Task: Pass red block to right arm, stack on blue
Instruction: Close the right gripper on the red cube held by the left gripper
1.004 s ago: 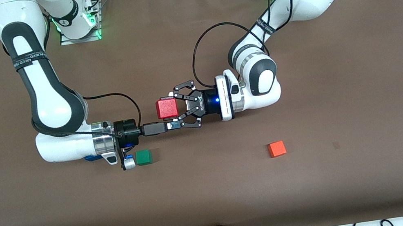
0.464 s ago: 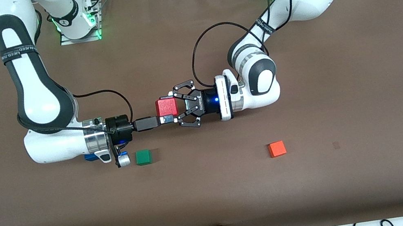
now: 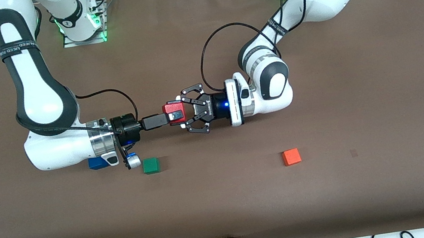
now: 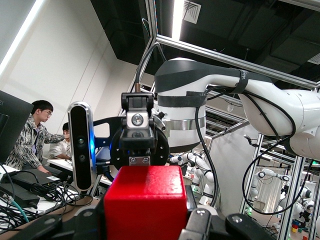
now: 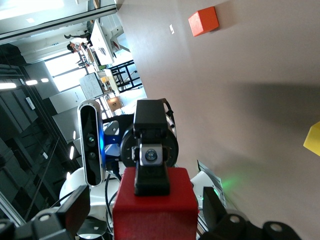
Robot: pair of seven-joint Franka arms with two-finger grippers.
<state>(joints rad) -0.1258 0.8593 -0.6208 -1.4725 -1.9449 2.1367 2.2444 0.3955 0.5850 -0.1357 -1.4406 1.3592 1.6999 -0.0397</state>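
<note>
The orange-red cube [image 3: 291, 157] and green cube [image 3: 151, 165] lie nearest the front camera. Beside the green cube, farther back, sits the blue cube [image 3: 97, 162]. Above the table [image 3: 227, 203], the left gripper [image 3: 184, 116] clamps the red block [image 3: 173, 113]; the right gripper [image 3: 172, 117] straddles it, fingers spread wide.

No legible text anywhere. The black strap [image 3: 17, 47] on the right arm carries white lettering, too small to read. No readable labels elsewhere.

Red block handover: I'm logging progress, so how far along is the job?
Done: the left gripper is shut on the red block, up above the table. In hand: the right gripper has its open fingers around it, not yet closed. Left: the transfer, then stacking on the blue cube.
</note>
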